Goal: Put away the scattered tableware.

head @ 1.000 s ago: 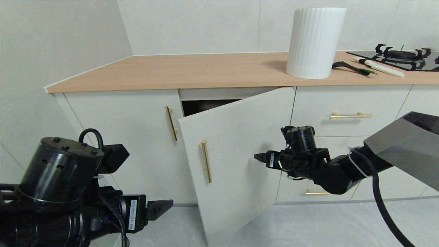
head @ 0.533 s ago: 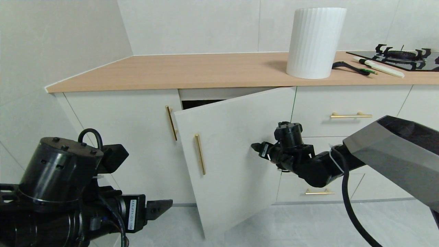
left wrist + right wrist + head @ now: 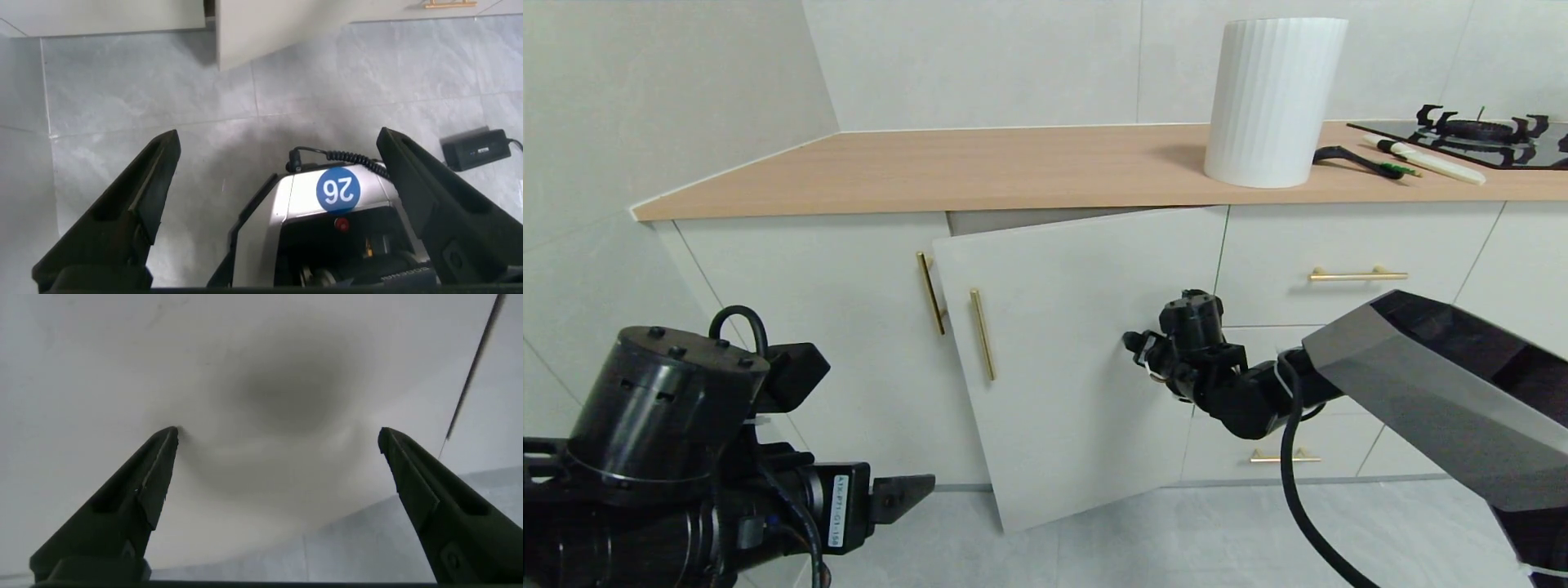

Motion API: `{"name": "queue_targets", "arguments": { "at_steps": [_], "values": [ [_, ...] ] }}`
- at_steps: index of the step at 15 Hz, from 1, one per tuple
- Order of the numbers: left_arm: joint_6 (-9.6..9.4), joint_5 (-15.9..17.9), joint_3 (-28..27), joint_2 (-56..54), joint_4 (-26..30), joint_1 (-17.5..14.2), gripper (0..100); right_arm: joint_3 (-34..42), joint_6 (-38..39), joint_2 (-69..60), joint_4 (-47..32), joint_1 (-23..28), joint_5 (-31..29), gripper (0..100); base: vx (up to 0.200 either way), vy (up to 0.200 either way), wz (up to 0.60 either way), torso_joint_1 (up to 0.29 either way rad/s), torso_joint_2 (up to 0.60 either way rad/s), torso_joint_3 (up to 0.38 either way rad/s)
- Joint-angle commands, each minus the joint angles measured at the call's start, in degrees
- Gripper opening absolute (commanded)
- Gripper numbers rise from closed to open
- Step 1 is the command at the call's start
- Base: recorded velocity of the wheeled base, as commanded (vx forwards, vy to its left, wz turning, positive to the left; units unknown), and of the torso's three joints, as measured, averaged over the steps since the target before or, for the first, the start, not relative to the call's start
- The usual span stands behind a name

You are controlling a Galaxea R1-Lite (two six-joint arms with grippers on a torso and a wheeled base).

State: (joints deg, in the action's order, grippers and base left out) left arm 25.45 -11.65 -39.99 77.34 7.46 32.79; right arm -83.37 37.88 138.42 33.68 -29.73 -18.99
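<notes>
- Wooden countertop is carrying the scattered tableware at its right end: a black utensil and a pale utensil are lying side by side between the tall white ribbed container and the edge of the gas hob.
- Both utensils are sitting well apart from either gripper, up on the counter above the drawers.
- The right gripper is resting against the face of the white cabinet door, well to the side of the door's gold handle.
- In the right wrist view, the right gripper is showing its fingers spread wide apart, with the tips against the door panel and nothing clamped between them.
- The door is hanging slightly ajar, its handle edge standing out from the cabinet front and a thin dark gap showing under the counter.
- The left gripper is hovering low on the robot's left, away from the cabinets.
- In the left wrist view, the left gripper is pointing down at the grey tiled floor, its fingers wide apart and gripping nothing.
- A black power adapter is lying on that floor.
</notes>
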Motion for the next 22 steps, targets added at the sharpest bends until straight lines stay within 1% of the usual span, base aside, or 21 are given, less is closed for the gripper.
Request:
{"name": "queue_targets", "arguments": {
  "at_steps": [1,5,9,12,19,22],
  "values": [
    [0.03,0.0,0.0,0.1,0.0,0.0,100,-1.9,0.0,1.6,0.1,0.1,-1.4,100,0.0,0.0,0.0,0.0,0.0,0.0],
    [0.12,0.1,0.0,0.1,-0.1,0.0,100,-5.7,0.0,4.2,0.1,0.6,-5.9,100,0.0,0.0,0.0,0.0,0.0,0.0],
    [0.12,0.0,0.0,0.0,-0.1,0.0,100,-7.6,-0.1,5.6,0.1,0.6,-8.3,100,0.0,0.0,0.0,0.0,0.0,0.0],
    [0.21,0.0,-0.1,0.0,-0.1,0.0,100,-10.1,-0.3,7.3,0.1,0.6,-11.2,100,0.0,0.0,0.0,0.0,0.0,0.0],
    [0.21,0.0,-0.1,0.0,-0.1,0.0,100,-10.3,-0.3,7.4,0.2,1.0,-12.0,100,0.0,0.0,0.0,0.0,0.0,0.0],
    [0.21,0.1,-0.1,0.0,-0.1,0.0,100,-11.7,-0.3,8.1,0.2,1.6,-13.4,100,0.0,0.0,0.0,0.0,0.0,0.0]
  ]
}}
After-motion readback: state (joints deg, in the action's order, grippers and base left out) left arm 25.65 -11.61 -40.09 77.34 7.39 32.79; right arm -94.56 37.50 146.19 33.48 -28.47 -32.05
